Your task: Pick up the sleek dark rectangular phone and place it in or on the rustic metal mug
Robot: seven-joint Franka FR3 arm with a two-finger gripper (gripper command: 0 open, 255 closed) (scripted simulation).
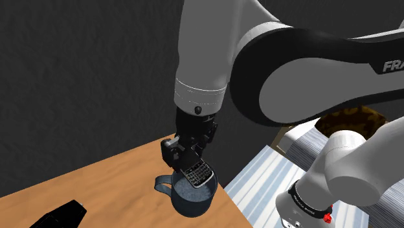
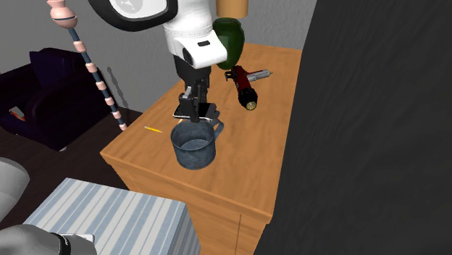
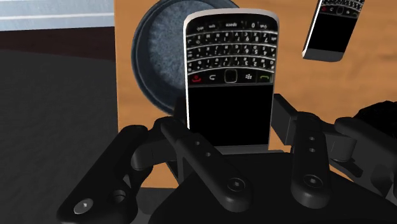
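Observation:
A dark phone (image 3: 230, 76) with a silver rim and a small keyboard is clasped between my black fingers (image 3: 191, 143). My gripper (image 1: 189, 160) is shut on it and holds it tilted just over the rim of the blue-grey metal mug (image 1: 192, 197). In the second exterior view the phone (image 2: 193, 111) hangs at the far rim of the mug (image 2: 194, 148), under the gripper (image 2: 195, 105). Past the phone, the wrist view looks into the mug's round mouth (image 3: 156, 70).
The wooden table (image 2: 246, 159) also carries a red and black tool (image 2: 246, 85), a green vase (image 2: 230, 35) and a yellow pencil (image 2: 152, 130). Another similar phone (image 3: 332, 30) lies beyond the gripper. A black object (image 1: 61, 215) rests near the table's front. A striped bed (image 1: 265, 188) adjoins the table.

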